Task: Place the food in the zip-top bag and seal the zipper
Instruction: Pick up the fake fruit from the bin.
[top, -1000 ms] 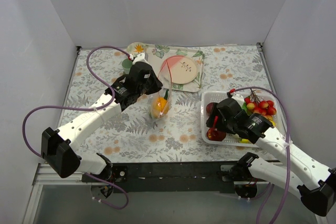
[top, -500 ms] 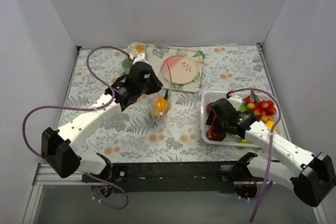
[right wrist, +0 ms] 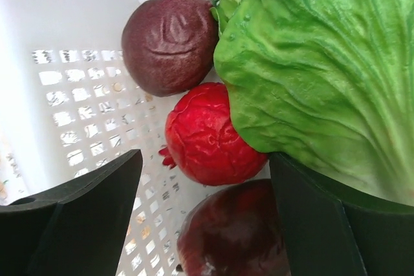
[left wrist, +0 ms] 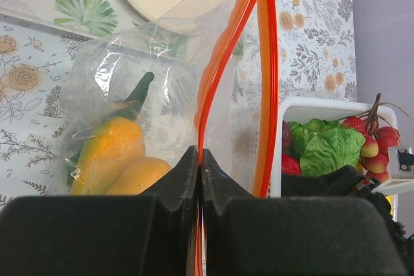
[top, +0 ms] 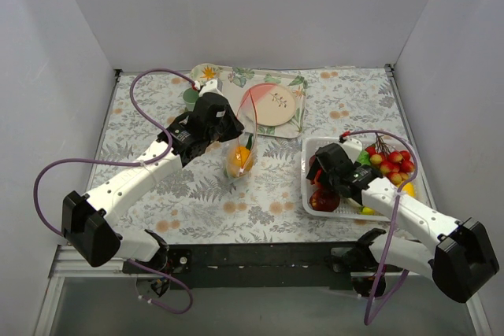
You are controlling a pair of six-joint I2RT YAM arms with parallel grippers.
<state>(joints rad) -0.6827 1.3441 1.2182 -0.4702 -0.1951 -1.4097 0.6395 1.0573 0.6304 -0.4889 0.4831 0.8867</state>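
The clear zip-top bag (top: 240, 159) hangs upright at the table's middle, with yellow-orange fruits (left wrist: 110, 153) inside. My left gripper (top: 234, 135) is shut on one side of the red-orange zipper (left wrist: 213, 75); the other strip (left wrist: 272, 63) stands apart, so the mouth is open. My right gripper (right wrist: 204, 224) is open, low inside the white basket (top: 307, 147). A dark red apple (right wrist: 239, 237) lies between its fingers, with a bright red fruit (right wrist: 207, 137) just beyond. Red cherries (top: 398, 163) lie at the basket's far right.
Green lettuce (right wrist: 323, 63) overhangs the right finger (right wrist: 323, 224). A dark purple fruit (right wrist: 171, 40) lies at the basket's far end. A floral tray (top: 228, 80) with a round plate (top: 272, 104) sits behind the bag. White walls close in three sides.
My right gripper has shifted a little left and farther back inside the basket, and its arm has swung round. The left arm and the bag have not moved.
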